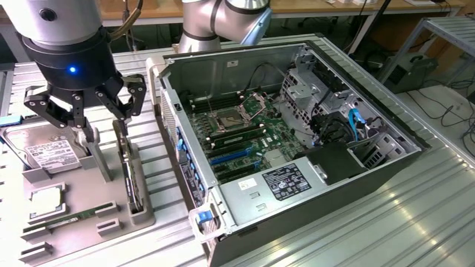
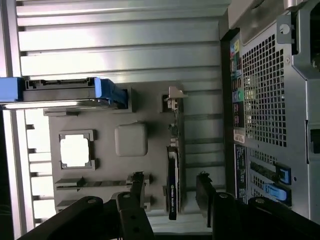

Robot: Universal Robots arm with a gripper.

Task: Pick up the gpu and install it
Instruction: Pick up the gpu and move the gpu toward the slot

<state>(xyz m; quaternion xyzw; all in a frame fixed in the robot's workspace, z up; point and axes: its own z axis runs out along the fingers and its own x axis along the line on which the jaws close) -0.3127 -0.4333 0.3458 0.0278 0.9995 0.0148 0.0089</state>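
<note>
Black 2-finger gripper (image 1: pixel 106 134) is wide open and holds nothing, low over the grey plastic parts tray (image 1: pixel 78 186) on the ribbed metal counter (image 1: pixel 415 211). The thin, dark, flat gpu card (image 1: pixel 132 178) stands on edge in its tray slot. In the wrist view 1 finger sits on each side of it, not touching. The open black computer case (image 1: pixel 297 139) is just beside the tray.

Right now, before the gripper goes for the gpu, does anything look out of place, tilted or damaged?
Nothing stands out. The gpu stands on edge, straight in its slot of the gray tray, and the open gripper is just above it. The hard drive and the memory stick sit in their own holders.
</note>
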